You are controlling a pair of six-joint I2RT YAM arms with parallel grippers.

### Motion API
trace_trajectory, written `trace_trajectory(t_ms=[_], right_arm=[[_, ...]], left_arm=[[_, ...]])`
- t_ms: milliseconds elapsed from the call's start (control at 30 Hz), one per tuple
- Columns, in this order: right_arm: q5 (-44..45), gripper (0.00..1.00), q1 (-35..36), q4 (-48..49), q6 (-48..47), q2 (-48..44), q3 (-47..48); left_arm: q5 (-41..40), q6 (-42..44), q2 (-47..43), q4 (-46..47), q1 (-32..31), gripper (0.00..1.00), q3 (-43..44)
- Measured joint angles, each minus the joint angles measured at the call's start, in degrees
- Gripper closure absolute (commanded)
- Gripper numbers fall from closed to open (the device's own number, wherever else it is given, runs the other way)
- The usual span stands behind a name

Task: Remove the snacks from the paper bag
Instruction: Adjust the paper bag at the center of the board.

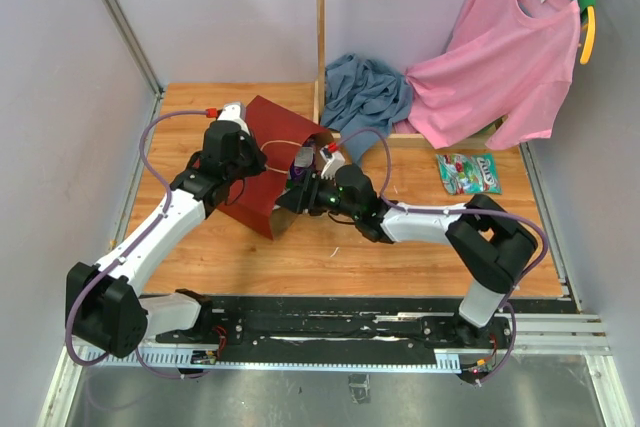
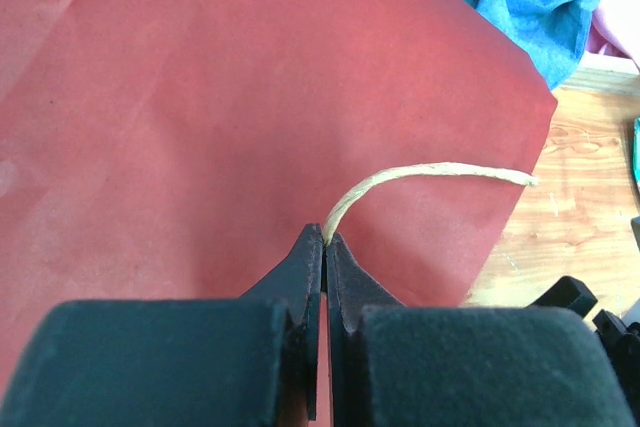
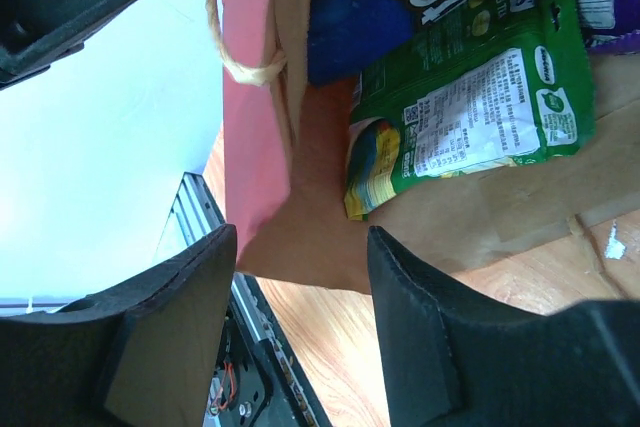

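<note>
1. While the paper bag point(image 1: 255, 187) lies on its side on the wooden surface point(image 1: 300, 257), its mouth faces right.
2. Left jaws are pressed together on the bag's cord handle point(image 2: 420, 172), pinching it over the red outer side.
3. Right jaws stand spread at the bag's mouth, gripping nothing; the bag's lower lip shows between them.
4. Inside the bag, a green packet point(image 3: 470, 107) lies against a blue chip bag point(image 3: 400, 7).
5. Another green packet point(image 1: 467, 173) lies out on the surface to the right, well apart from the bag and near a pink shirt point(image 1: 500, 57).
</note>
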Motion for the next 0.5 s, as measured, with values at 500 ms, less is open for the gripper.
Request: trace_trajectory(t_ms=[500], right_arm=[[7.6,0.5,4.2,1.1,0.4,-1.2,0.9]], left_arm=[[0.0,0.1,0.0,-0.2,0.0,0.99,0.0]])
